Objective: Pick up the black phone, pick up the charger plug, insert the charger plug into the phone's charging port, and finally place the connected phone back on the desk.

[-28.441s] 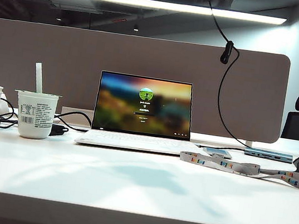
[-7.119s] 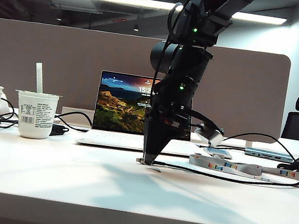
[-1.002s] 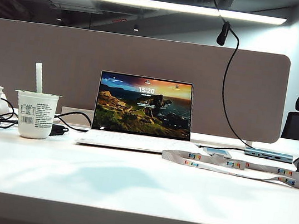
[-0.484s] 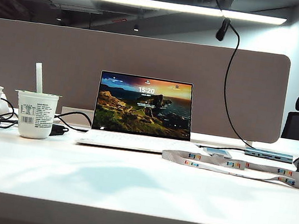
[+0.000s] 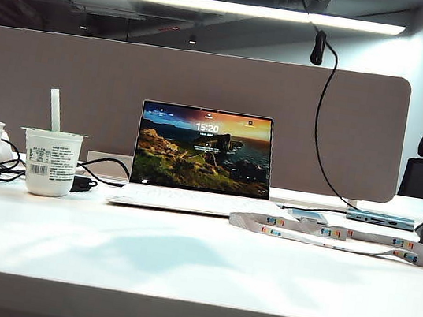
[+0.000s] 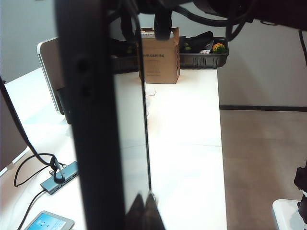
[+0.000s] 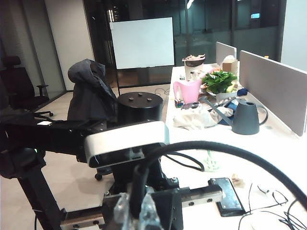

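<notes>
Both arms up high, mating plug and phone

Left gripper clamps the black phone upright; right gripper pinches the cable dangling at one o'clock above the desk, port exposed.

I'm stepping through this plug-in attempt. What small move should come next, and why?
Probably ease the right gripper, shut on the charger cable, toward the black phone clamped in the left gripper, lining up plug with port. Both are held up off the desk, and neither plug tip nor port shows.
</notes>
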